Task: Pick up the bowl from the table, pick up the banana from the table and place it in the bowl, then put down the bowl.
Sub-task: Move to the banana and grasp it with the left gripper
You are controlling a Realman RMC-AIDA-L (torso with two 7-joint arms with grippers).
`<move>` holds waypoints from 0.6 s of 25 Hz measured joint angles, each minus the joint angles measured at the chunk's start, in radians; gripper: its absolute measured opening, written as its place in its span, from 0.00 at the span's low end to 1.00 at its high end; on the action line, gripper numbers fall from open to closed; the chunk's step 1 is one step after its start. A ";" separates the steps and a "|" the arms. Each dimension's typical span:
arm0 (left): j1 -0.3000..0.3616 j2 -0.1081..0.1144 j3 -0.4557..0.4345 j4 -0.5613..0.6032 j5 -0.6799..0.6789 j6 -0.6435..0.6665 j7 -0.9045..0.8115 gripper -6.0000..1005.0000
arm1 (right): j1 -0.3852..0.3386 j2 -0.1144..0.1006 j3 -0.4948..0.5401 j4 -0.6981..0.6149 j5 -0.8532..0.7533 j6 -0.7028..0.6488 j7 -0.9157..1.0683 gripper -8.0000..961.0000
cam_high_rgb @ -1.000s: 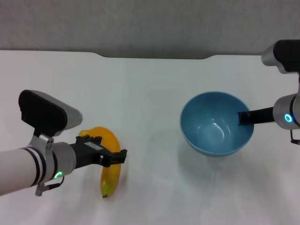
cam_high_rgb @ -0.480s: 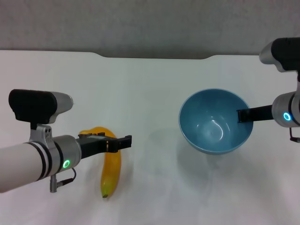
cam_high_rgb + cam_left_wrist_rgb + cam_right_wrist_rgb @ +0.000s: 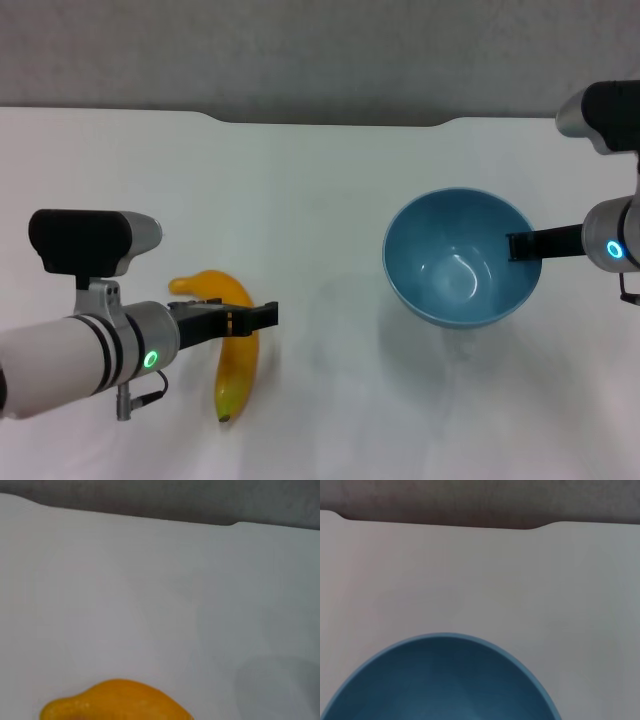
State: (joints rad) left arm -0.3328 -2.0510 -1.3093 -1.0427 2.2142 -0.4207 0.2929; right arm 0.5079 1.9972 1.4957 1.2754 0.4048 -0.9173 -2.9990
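The left claw (image 3: pixel 262 317) has dropped a bit over the banana (image 3: pixel 236 367), still open; the right claw (image 3: pixel 516 246) still pinches the bowl (image 3: pixel 460 258)

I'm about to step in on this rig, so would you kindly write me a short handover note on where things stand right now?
Right gripper: shut on the rim of the light-blue bowl, on the robot's right; whether it is lifted off the table is hard to tell.
Left gripper: over the middle of the banana; open, holding nothing.
Banana lies on the table, on the robot's left, well apart from the bowl, which holds nothing.
Done: bowl gripped.
Left: pick up the banana, place it in the bowl, put down the bowl.
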 joint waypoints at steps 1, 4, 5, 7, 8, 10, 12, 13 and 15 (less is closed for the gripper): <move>-0.003 -0.001 0.006 0.008 0.000 0.007 -0.003 0.88 | 0.000 0.000 0.000 0.001 0.000 0.000 0.000 0.04; -0.021 -0.001 0.034 0.041 0.001 0.033 -0.013 0.88 | 0.000 0.000 0.001 0.002 0.000 0.000 0.000 0.04; -0.028 -0.001 0.038 0.053 0.001 0.039 -0.018 0.88 | 0.000 0.000 0.001 0.002 0.000 0.000 0.000 0.04; -0.050 -0.001 0.042 0.089 0.001 0.040 -0.035 0.88 | 0.000 0.000 0.001 0.003 0.000 0.000 0.000 0.04; -0.062 0.000 0.044 0.108 0.002 0.039 -0.044 0.88 | 0.000 0.000 0.001 0.003 0.000 0.000 0.000 0.04; -0.077 0.000 0.047 0.126 0.002 0.037 -0.051 0.88 | 0.000 0.000 0.000 0.006 0.000 0.000 0.000 0.04; -0.090 0.000 0.052 0.142 0.003 0.038 -0.054 0.88 | -0.002 0.000 -0.001 0.009 0.000 0.000 0.000 0.04; -0.092 0.000 0.052 0.148 0.003 0.041 -0.057 0.88 | -0.002 0.000 -0.001 0.012 0.000 0.000 0.000 0.04; -0.094 0.000 0.053 0.158 0.003 0.045 -0.064 0.88 | -0.003 0.000 -0.002 0.013 0.000 0.000 0.000 0.04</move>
State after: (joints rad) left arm -0.4271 -2.0505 -1.2561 -0.8845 2.2177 -0.3755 0.2291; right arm 0.5047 1.9971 1.4935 1.2887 0.4046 -0.9168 -2.9990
